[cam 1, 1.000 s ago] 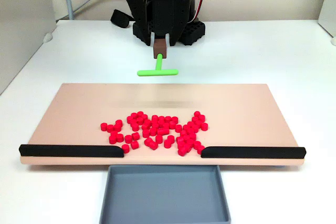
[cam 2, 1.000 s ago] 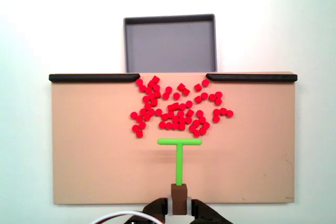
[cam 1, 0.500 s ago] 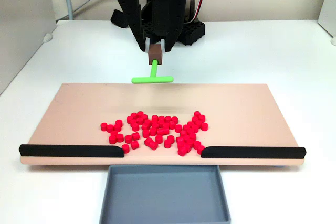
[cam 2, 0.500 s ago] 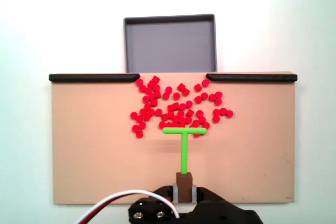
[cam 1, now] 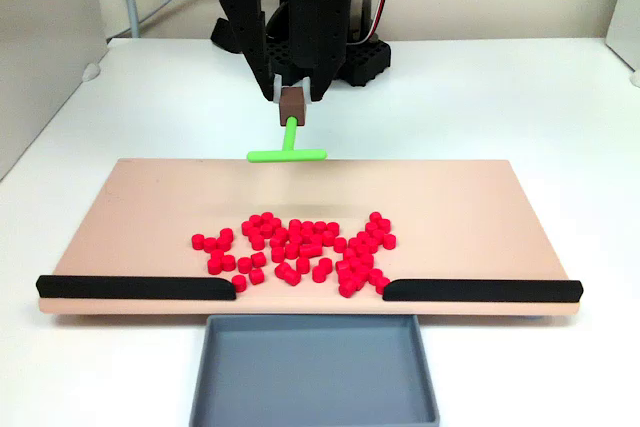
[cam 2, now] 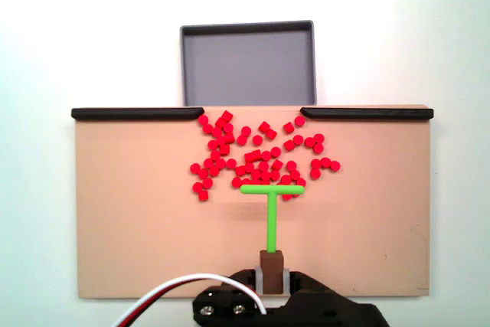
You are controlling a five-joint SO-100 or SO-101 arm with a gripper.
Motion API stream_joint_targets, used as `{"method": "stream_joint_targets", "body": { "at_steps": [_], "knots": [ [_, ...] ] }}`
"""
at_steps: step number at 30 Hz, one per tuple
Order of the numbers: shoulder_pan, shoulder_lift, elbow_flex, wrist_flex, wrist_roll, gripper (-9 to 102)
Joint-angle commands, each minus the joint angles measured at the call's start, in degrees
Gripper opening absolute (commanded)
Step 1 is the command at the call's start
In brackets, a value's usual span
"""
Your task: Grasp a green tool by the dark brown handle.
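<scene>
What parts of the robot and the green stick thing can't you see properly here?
- End effector: in a fixed view from above, the arm's black body hides most of it.
- Dark brown handle: its sides sit between the fingers, so the contact is hidden.
- Arm: both fixed views cut it off at the picture's edge.
- Green tool: whether its crossbar touches the red pellets is unclear.

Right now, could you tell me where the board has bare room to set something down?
The board is bare on both flanks of the red pellets. The middle, between pellets and gripper, is taken by the green tool.
</scene>
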Motion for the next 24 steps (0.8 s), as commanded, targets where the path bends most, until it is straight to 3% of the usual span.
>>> {"method": "stream_joint_targets", "body": {
  "at_steps": [1,24],
  "knots": [
    [0.18,1.14,-1.93,0.09,0.97,0],
    [-1.85,1.05,-1.93,-0.09,1.85,0]
  ]
}}
